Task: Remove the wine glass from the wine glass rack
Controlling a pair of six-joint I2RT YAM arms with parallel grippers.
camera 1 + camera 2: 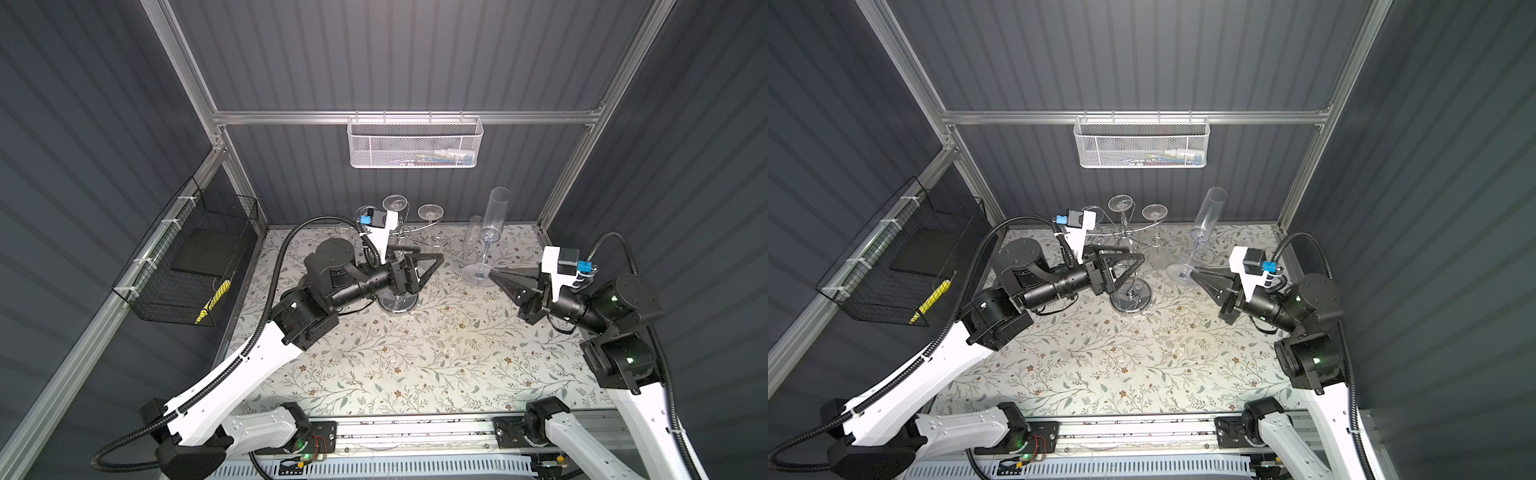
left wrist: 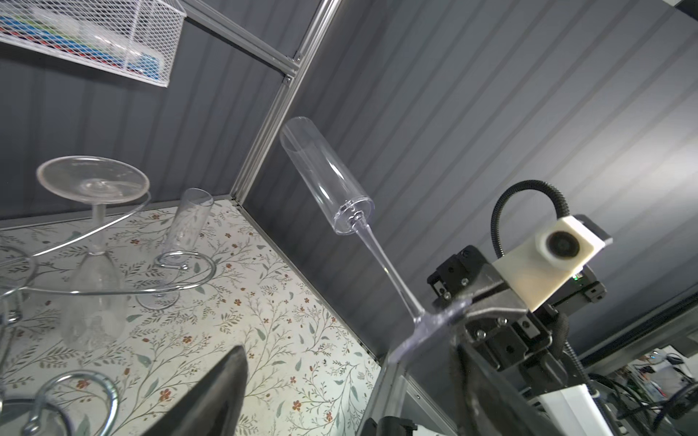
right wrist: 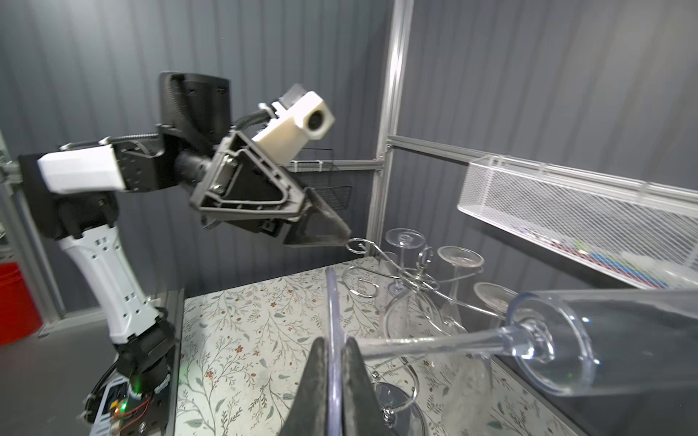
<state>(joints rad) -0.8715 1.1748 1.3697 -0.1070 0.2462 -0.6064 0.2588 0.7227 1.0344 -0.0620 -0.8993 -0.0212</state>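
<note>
Basically the main part looks done: right gripper (image 1: 492, 276) has the wine glass (image 1: 495, 214) clear of the rack (image 1: 397, 302). In the right wrist view its fingers (image 3: 355, 381) are pressed tight on the edge of the glass's round foot. Stem and long straight bowl stick up and toward the far side, tilted. Glass is in the air, right of the rack and apart from it, not touching the table (image 1: 415, 365).

Left gripper (image 1: 430, 254) hangs at the rack's near side, fingers spread, holding nothing. One tip sits just beside a spiral arm end in the right wrist view; can't tell if touching.

Rack stands upright, far-centre, w/ at least three other glasses (image 1: 395, 203) hung upside down on it. Another tall glass (image 1: 473, 237) stands on the table, just left of the held one.

Left to do, prob: carry the glass to a free spot and put it down w/o knocking the standing one. Grip on the foot's rim alone looks thin, so it could swing or slip.
</note>
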